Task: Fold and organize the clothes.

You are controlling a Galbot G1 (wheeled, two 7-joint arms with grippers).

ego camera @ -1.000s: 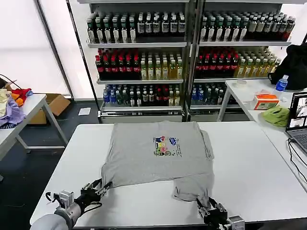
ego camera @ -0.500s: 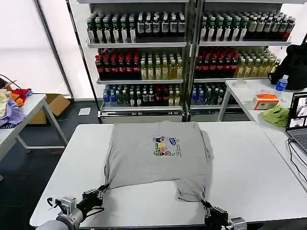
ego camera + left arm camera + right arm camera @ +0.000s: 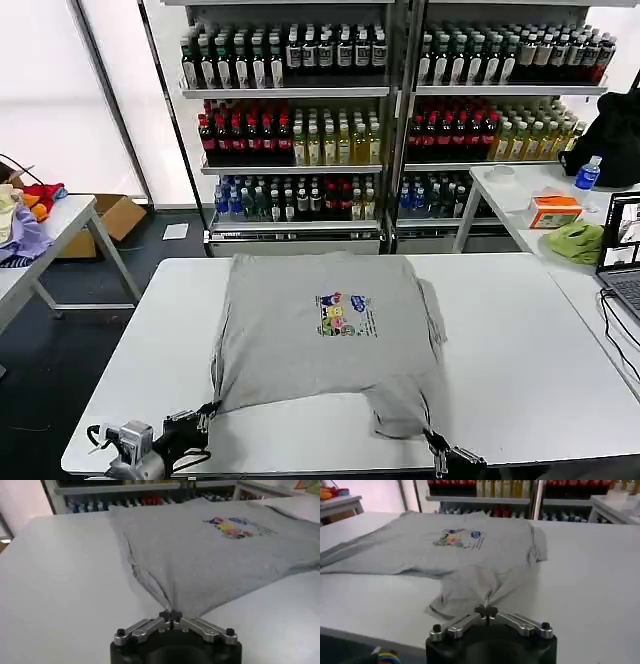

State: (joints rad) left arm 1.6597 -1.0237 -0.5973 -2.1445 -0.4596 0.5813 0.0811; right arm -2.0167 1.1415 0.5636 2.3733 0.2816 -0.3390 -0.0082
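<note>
A light grey short-sleeved shirt (image 3: pixel 320 345) with a small multicoloured chest print (image 3: pixel 343 313) lies spread on the white table (image 3: pixel 520 370). My left gripper (image 3: pixel 205 411) is at the near left corner of the shirt, shut on a pinch of its edge; in the left wrist view the cloth (image 3: pixel 215 550) rises straight from the closed tips of that gripper (image 3: pixel 171 614). Over at the near right my right gripper (image 3: pixel 432 441) is shut on the bunched near right corner, and the shirt (image 3: pixel 470 545) runs away from this gripper (image 3: pixel 486 611) in the right wrist view.
Bottle shelves (image 3: pixel 380 110) stand behind the table. A side table on the left holds coloured garments (image 3: pixel 25 225), with a cardboard box (image 3: pixel 120 215) beside it. The right-hand table carries a lime-green cloth (image 3: pixel 578 241), an orange box (image 3: pixel 553 211) and a laptop (image 3: pixel 622 240).
Both grippers have drawn back toward the table's near edge, dragging the shirt toward me. The print has slid nearer and the near hem is pulled straighter.
</note>
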